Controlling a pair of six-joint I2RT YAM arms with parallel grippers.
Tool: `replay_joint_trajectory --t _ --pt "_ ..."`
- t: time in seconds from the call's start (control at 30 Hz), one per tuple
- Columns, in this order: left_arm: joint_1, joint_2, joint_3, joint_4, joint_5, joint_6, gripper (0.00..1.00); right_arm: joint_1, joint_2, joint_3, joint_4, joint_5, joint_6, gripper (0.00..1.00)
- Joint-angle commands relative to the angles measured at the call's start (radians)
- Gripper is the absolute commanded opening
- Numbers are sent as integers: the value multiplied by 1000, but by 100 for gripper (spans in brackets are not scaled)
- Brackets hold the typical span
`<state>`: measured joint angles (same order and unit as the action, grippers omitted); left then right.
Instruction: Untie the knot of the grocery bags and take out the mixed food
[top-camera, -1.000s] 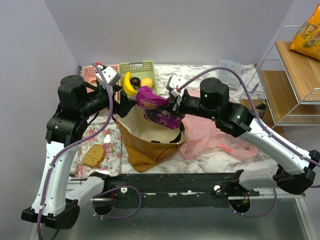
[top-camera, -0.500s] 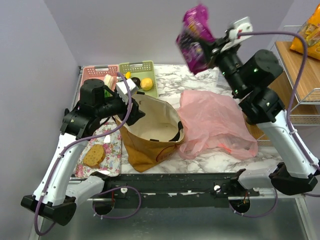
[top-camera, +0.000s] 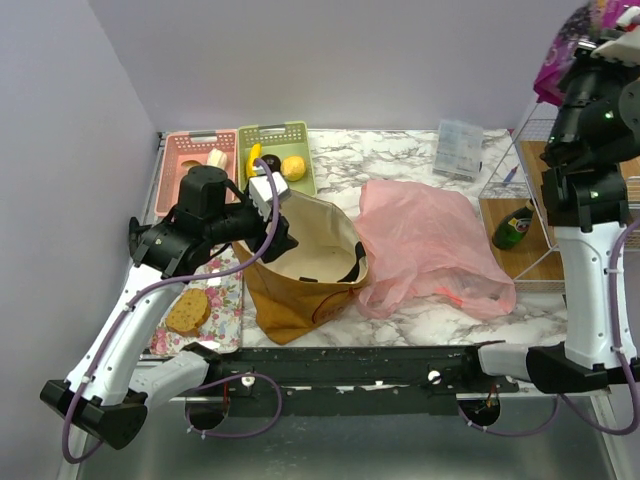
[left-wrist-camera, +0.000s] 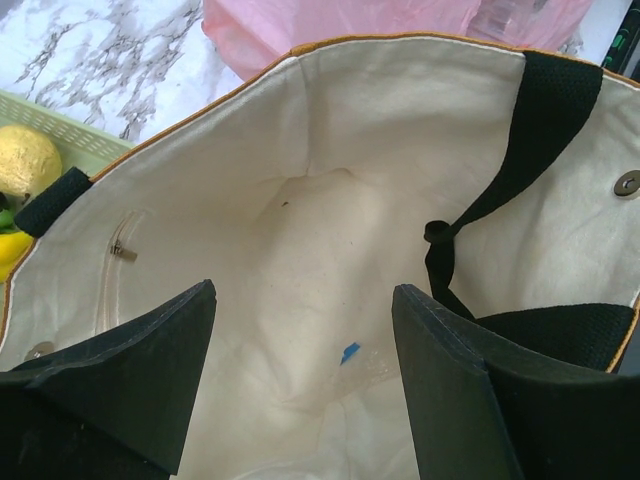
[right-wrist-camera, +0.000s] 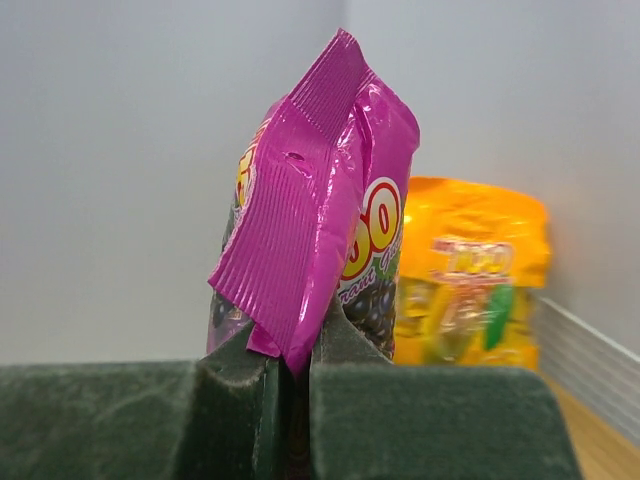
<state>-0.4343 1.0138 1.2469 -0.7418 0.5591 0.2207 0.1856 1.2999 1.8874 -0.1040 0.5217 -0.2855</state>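
Shiny purple snack packet is pinched tight by the right jaws, up high beside an orange packet. The left jaws are spread wide over the open mustard-yellow fabric tote, nothing gripped.

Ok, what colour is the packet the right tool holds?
The packet is magenta-purple; clearest in right wrist view.

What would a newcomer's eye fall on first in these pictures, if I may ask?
The glossy purple snack packet stands out first, pinched in the right tool and raised high at the far right. Next comes the mustard-yellow fabric tote gaping at the middle of the marble table, cream lining exposed, with the open left tool at its mouth. The crinkly pink plastic bag lies slumped just right of it.
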Motion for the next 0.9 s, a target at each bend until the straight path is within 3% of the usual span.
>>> replay_joint_trajectory --t 0.0,0.17,0.4,0.5,0.73,0.8,0.87 --pt "-6 17 24 13 -14 11 72 -99 -72 -2 189 82 -25 1" --pt "-7 25 30 17 -14 14 72 -222 -98 -18 182 151 18 1" --pt "-7 36 42 25 -13 8 72 -275 -130 -104 176 294 61 1" --pt "-9 45 59 22 -14 0 72 -301 -145 -152 210 321 49 9" --pt "-12 63 74 27 -15 -8 71 -341 -136 -204 194 371 82 12" --pt "-14 66 73 28 -14 -8 71 -342 -116 -195 194 392 80 25" --pt "-17 71 75 28 -18 -8 71 -342 -108 -183 203 387 80 45"
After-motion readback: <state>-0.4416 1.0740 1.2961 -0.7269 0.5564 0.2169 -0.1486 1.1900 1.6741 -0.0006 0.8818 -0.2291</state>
